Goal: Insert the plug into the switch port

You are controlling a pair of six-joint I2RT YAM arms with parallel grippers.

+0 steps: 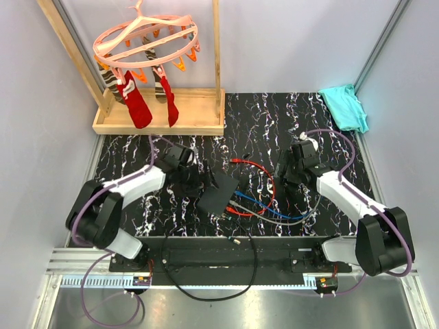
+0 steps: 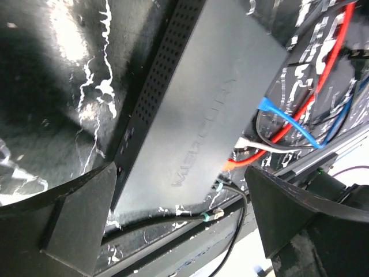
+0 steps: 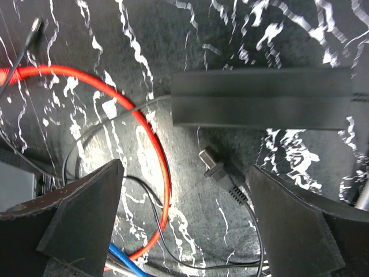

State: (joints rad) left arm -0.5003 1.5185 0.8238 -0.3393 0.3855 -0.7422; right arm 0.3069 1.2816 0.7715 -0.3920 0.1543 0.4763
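Switch box [image 2: 202, 98]: flat matte black slab, embossed lettering on the top face, perforated vent strip down one long side. It sits mid-table between the arms, nearer the left one. Blue cable [image 2: 282, 115], white cable [image 2: 259, 144] and red cable [image 3: 147, 127] run in at its edge facing the right arm (that's where the switch port row would be, individual sockets too small to tell).

Left gripper [image 2: 180, 173]: jaws spread wide, hovering over the box's near corner, fingers not touching it.

Plug [image 3: 212, 163]: small clear network connector on a black lead, lying at the table's front edge, just beside the switch box.

Right gripper [image 3: 185, 167]: jaws wide apart above a USB-type connector, holding nothing.
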